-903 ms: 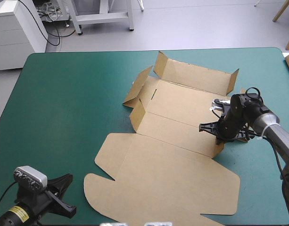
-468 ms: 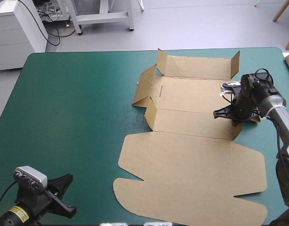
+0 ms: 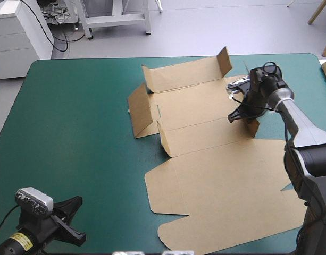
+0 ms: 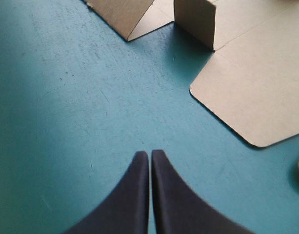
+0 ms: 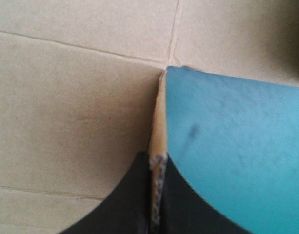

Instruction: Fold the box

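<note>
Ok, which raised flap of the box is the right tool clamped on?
The small upright flap at the brown cardboard box's right edge: it sits between the fingers of the right tool. The other raised flaps stand free.

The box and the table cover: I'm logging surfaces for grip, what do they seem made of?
The box: brown board, likely thin cardboard, matte; scored creases and a pale raw edge in the right pincer show it. The table cover: teal-green, matte, finely scuffed; maybe a rubbery mat, unsure.
</note>
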